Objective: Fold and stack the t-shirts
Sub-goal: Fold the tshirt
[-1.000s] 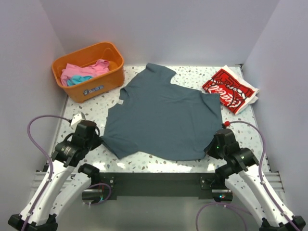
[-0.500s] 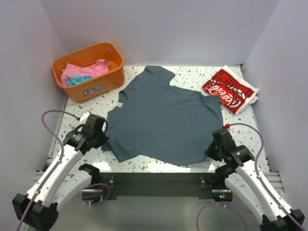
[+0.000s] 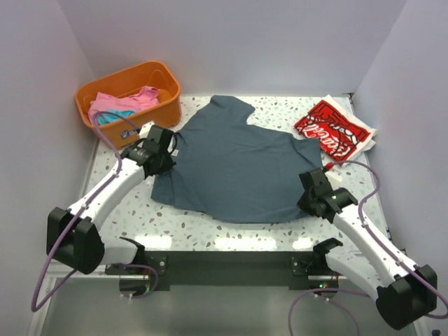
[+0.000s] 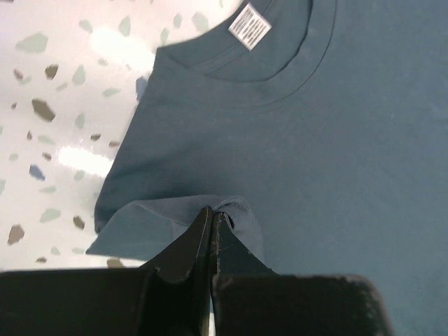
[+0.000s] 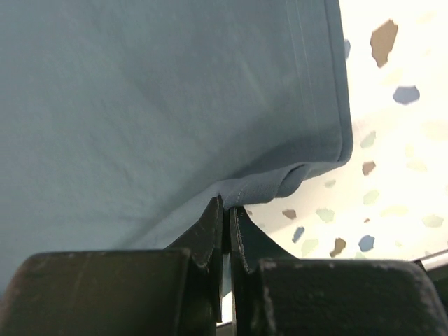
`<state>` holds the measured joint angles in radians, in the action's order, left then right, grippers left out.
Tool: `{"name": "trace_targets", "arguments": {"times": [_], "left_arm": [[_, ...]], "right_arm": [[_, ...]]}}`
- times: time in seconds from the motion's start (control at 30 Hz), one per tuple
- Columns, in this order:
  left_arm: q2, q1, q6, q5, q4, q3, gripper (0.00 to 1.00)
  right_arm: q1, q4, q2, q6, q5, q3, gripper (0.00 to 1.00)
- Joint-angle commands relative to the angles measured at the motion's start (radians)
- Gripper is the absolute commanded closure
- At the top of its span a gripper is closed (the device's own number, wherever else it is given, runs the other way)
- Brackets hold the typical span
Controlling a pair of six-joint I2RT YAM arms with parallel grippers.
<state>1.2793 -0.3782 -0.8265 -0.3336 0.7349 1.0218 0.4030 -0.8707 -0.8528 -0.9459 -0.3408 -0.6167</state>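
We are mid-fold on the slate-blue t-shirt [image 3: 238, 168], spread flat on the desk [image 3: 276, 112]. The left end effector [image 4: 212, 213] is clenched on a cloth fold near the collar [image 4: 280, 66], the right end effector [image 5: 225, 206] on a hem corner — next, we judge, both must carry their edges across together. How many layers each pinches is hidden.

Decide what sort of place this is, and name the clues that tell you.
Probably a robotics lab test cell, not a home laundry: plain walls box in a speckled table, and the left gripper and right gripper each pinch the slate-blue t-shirt beside an orange basket.
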Motion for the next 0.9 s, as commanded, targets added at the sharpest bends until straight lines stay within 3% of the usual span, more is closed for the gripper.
{"name": "trace_targets", "arguments": {"times": [0.0, 0.53, 0.87], "left_arm": [[0.067, 0.002, 0.058, -0.062, -0.088, 0.083, 1.00], [0.354, 0.002, 0.225, -0.036, -0.302, 0.279, 1.00], [0.563, 0.004, 0.191, -0.159, -0.282, 0.429, 1.00]], "right_arm": [[-0.012, 0.084, -0.060, 0.002, -0.087, -0.063, 1.00], [-0.165, 0.232, -0.258, 0.102, -0.029, -0.127, 1.00], [-0.231, 0.348, -0.417, 0.127, 0.005, -0.160, 0.99]]}}
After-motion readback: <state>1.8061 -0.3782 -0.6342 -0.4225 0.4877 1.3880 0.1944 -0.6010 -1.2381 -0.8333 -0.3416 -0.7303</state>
